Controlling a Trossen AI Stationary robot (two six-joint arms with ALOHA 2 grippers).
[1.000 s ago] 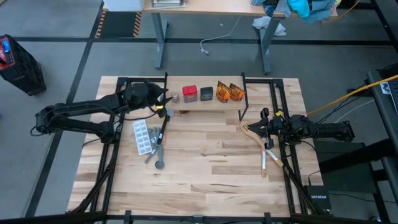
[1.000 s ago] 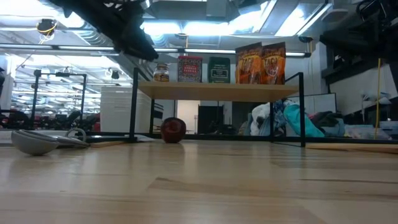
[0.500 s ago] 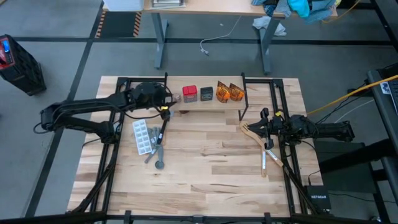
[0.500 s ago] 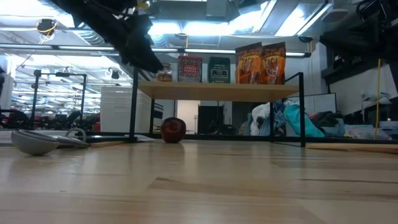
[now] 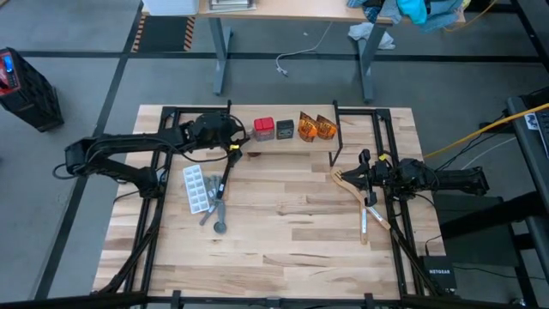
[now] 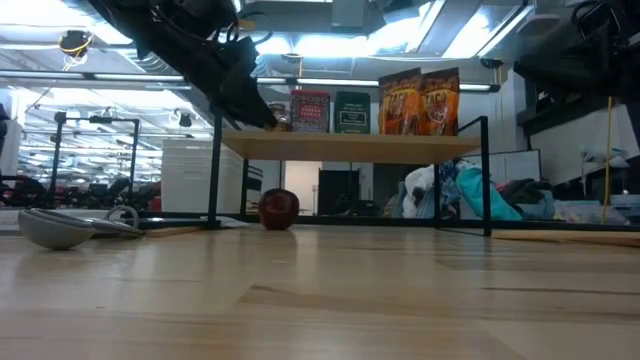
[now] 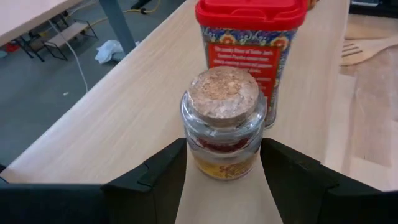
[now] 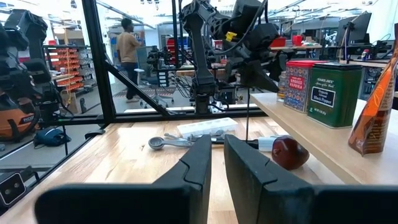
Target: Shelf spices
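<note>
The shelf (image 6: 350, 146) stands at the table's far edge and carries a red box (image 5: 262, 129), a dark grey box (image 5: 285, 129) and two orange packets (image 5: 315, 126). A small glass jar with a cork lid (image 7: 224, 124) stands upright on the plank's left end, just left of the red box (image 7: 252, 50). My left gripper (image 5: 233, 137) is open and slanting down at shelf height, one finger (image 7: 165, 168) on each side of the jar. My right gripper (image 5: 364, 176) is shut and empty, near shelf height over the table's right side. My left gripper has its fingers close beside the jar's glass body (image 7: 198, 155), slanting down, coming from the table's left. I cannot tell whether they touch it. The jar stands on its base on the plank.
A white blister tray (image 5: 196, 189), a metal measuring spoon (image 5: 219, 225) and a black-handled tool (image 5: 225, 176) lie left of centre. A pale wooden utensil (image 5: 356, 193) lies by my right gripper. A red round thing (image 6: 279, 208) sits under the shelf. A person (image 8: 129, 50) stands far off.
My left gripper has gone toward the table's right edge along the shelf's left end, up to the jar, so that its fingers now stand on either side of it. The jar has shifted a little to the right, toward the red box.
</note>
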